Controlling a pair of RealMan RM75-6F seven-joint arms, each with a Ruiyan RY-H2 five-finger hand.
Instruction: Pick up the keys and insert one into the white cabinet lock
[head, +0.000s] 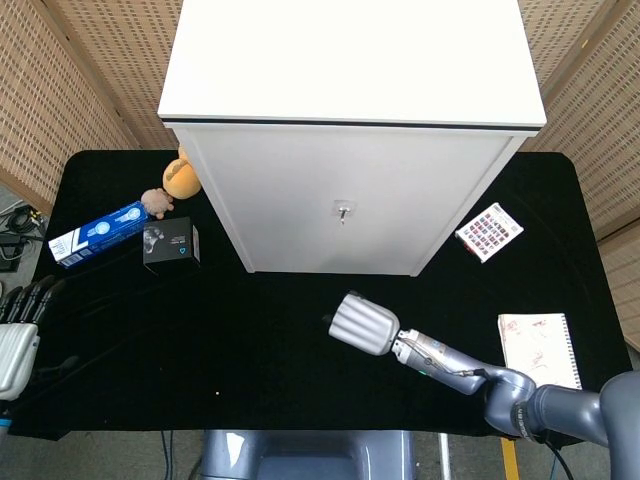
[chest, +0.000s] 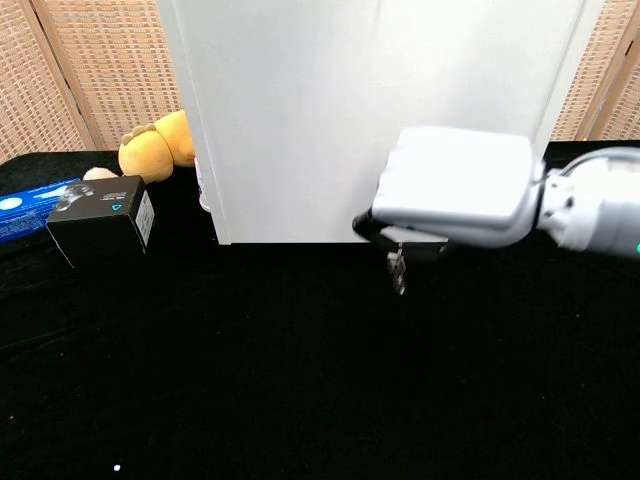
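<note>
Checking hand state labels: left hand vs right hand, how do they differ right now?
The right hand grips the keys, one dangling below it; the left hand holds nothing. The right hand is raised in front of the white cabinet; the left hand sits at the table's left edge, fingers extended.

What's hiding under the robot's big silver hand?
Keys dangle below the right hand, pinched in its dark fingers. The hand covers the rest of the bunch, so how many keys there are cannot be seen.
</note>
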